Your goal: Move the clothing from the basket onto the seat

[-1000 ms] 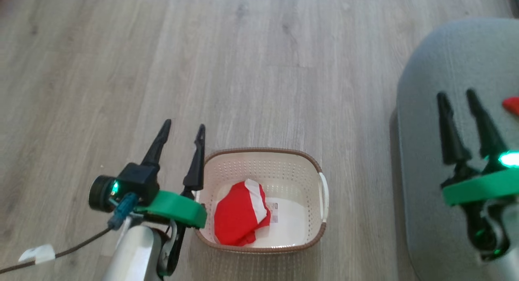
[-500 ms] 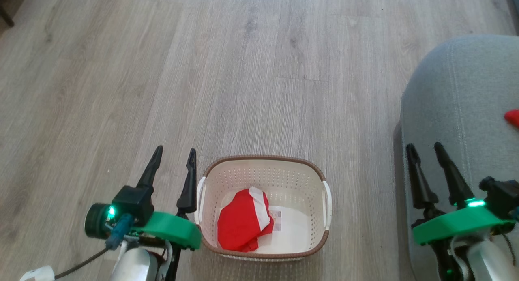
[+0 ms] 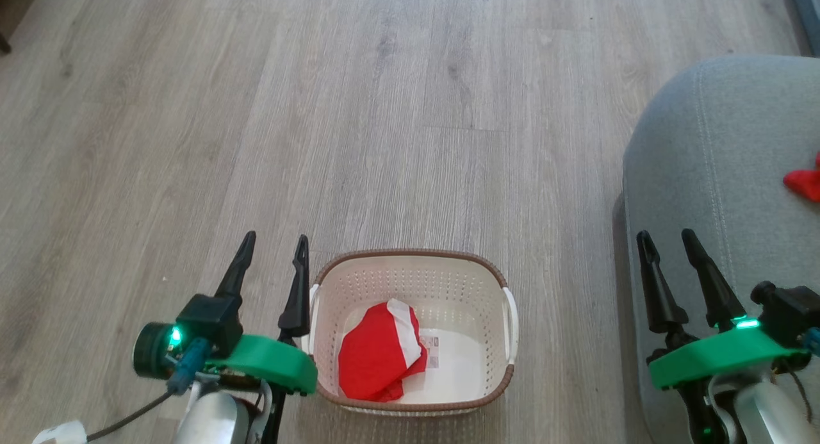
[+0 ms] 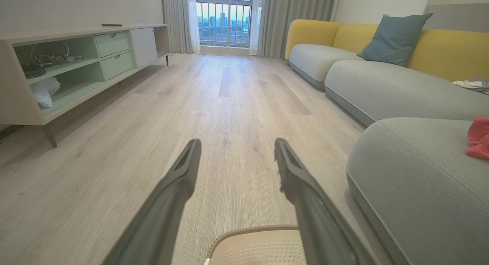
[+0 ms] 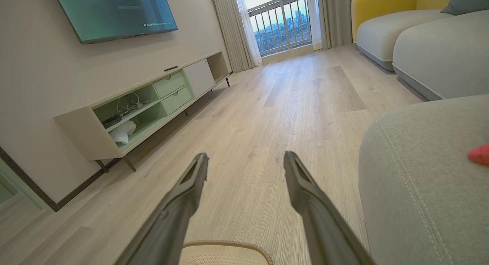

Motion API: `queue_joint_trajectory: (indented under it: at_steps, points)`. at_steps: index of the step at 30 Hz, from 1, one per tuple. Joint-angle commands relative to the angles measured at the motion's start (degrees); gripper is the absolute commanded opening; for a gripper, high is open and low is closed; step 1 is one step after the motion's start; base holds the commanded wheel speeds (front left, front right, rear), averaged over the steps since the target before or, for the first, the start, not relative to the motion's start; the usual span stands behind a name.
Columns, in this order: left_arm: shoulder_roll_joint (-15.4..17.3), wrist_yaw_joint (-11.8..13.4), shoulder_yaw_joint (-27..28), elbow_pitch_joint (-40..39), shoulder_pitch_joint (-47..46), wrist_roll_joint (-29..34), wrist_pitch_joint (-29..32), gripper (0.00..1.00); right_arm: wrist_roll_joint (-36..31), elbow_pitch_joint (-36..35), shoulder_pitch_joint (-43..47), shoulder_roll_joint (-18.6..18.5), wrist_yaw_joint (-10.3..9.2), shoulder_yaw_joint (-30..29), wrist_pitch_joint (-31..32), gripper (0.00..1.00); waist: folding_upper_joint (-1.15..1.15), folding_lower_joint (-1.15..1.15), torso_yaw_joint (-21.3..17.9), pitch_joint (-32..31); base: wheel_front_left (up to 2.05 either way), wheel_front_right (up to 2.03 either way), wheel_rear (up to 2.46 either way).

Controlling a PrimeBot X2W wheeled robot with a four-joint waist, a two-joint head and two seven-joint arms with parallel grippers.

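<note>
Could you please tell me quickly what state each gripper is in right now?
Left gripper: open, holding nothing.
Right gripper: open, holding nothing.

right hand (image 3: 665,234) drawn back and lower, left hand (image 3: 275,236) back slightly

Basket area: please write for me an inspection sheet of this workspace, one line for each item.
Surface: pale wood-look floor; the basket stands on it.
Job's things: basket holds one red garment; a second red garment lies on the grey seat.
Clutter: white bag on a shelf of the TV cabinet.
Claws: left claw open, beside the basket, holding nothing; right claw open, over the seat's edge, holding nothing.
Cables: dark cable trailing from the left arm.
Surroundings: television, yellow-backed sofa.
</note>
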Motion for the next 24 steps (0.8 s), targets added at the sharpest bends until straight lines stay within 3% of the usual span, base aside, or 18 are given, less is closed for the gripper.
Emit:
queue_joint_trajectory:
  at_steps: [1, 17, 24]
  points:
    - [0.07, -0.14, 1.82, -1.55, -0.93, 0.07, -0.28, 1.00, -0.30, -1.54, -0.79, -0.21, 0.00, 0.88, -0.37, 1.00, 0.00, 0.00, -0.08, 0.01, 0.00, 0.00, 0.00]
    - [0.07, -0.76, 0.43, -0.37, -1.21, 0.40, -0.28, 1.00, -1.30, -2.10, -1.41, 0.22, 0.00, -0.52, -0.37, 1.00, 0.00, 0.00, -0.62, 0.79, 0.00, 0.00, 0.00]
    - [0.07, -1.38, -2.29, 2.87, -2.59, -0.28, -0.28, 1.00, -3.98, -3.13, -2.80, -0.44, 0.00, -2.31, -0.37, 1.00, 0.00, 0.00, -1.48, 4.20, 0.00, 0.00, 0.00]
